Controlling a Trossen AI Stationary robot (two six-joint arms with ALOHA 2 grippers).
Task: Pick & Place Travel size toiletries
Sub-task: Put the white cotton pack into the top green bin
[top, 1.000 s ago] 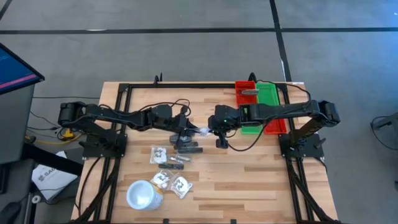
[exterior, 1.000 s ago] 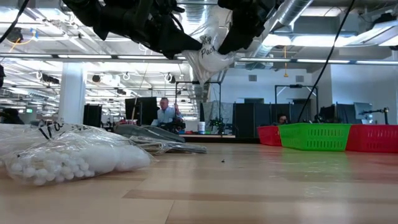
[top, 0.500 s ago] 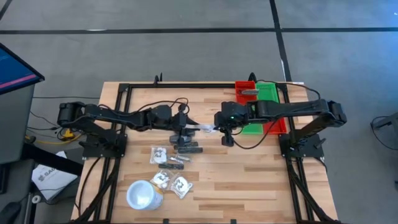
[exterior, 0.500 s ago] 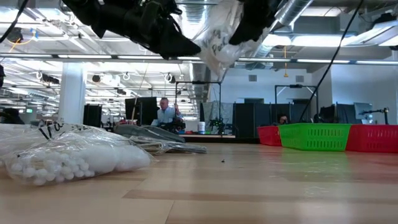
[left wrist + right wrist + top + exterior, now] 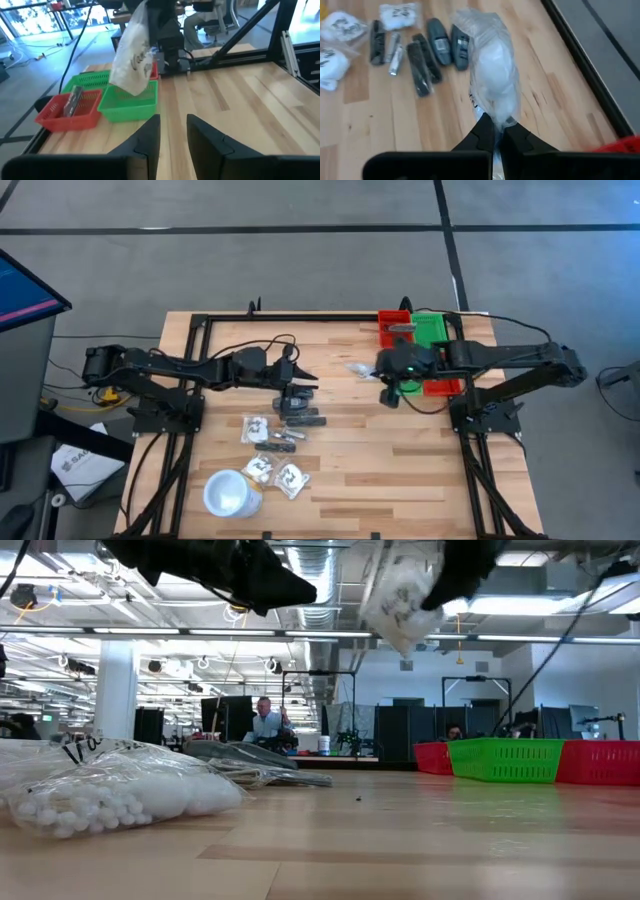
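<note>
The travel size toiletries lie mostly in a loose cluster on the left half of the pale wood-plank table (image 5: pixel 400 470). One of them, a crinkled clear plastic sachet with soft white filling (image 5: pixel 492 85), hangs in the air from the right gripper (image 5: pixel 495 131), whose two dark fingers are pressed together on its upper edge. Seen from above, this sachet (image 5: pixel 358 368) is held over the table just beside the baskets at the far right.

The right wrist view shows five dark grey oblong cases (image 5: pixel 422 70) side by side on the planks, smooth and rounded at the ends, with a thin silvery tube (image 5: pixel 396 59) among them. Beside them lie three more clear sachets of white contents (image 5: pixel 397 12). In the low view the nearest sachet (image 5: pixel 110 795) is seen to be packed with small white beads.

The left gripper (image 5: pixel 300 376) hovers above the dark cases, its fingers (image 5: pixel 145 142) slightly spread and holding nothing.

A green plastic mesh basket (image 5: pixel 129 102) stands against a red plastic mesh basket (image 5: pixel 67 111), which holds one grey oblong item (image 5: pixel 76 97). A white round cup (image 5: pixel 228 492) stands near the front left edge.
</note>
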